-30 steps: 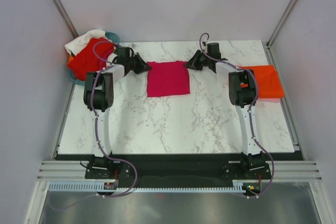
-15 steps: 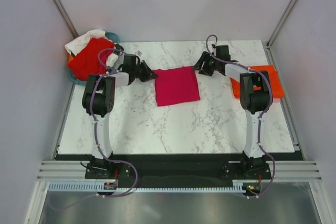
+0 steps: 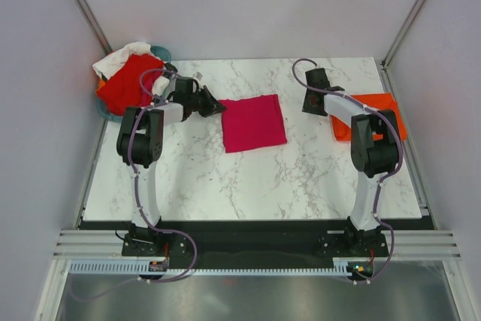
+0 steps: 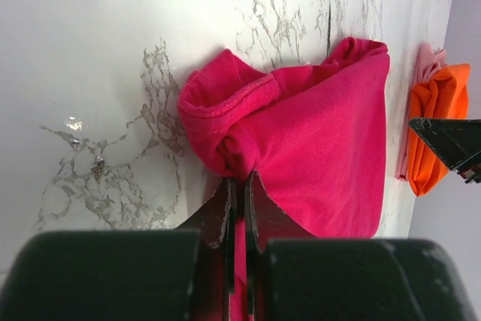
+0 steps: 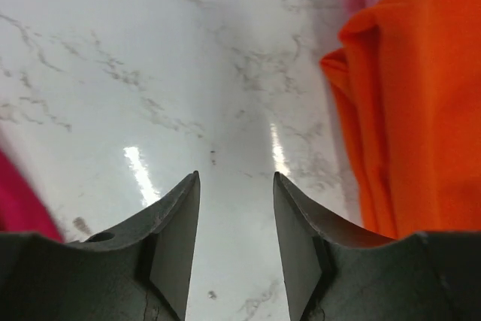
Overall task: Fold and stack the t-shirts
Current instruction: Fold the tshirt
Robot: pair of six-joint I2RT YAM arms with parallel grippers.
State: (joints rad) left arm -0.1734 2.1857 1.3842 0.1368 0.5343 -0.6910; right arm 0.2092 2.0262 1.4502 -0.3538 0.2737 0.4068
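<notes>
Since a moment ago our right gripper (image 5: 236,186) is swinging off the magenta t-shirt (image 4: 316,133), jaws apart, empty, orange t-shirt (image 5: 406,110) just beside it; our left gripper (image 4: 239,180) is pinching the magenta edge at its tips; we are favouring a slow, low drag.

Marble table (image 3: 248,178): magenta tee (image 3: 254,122), orange tee (image 3: 379,101)

Overhead rear view; two close, low wrist views; orange t-shirt (image 5: 421,110) in all.

magenta-pink tee (image 3: 253,122), orange tee (image 5: 421,95), red tee (image 3: 126,86), grey-veined white table (image 3: 248,178)
</notes>
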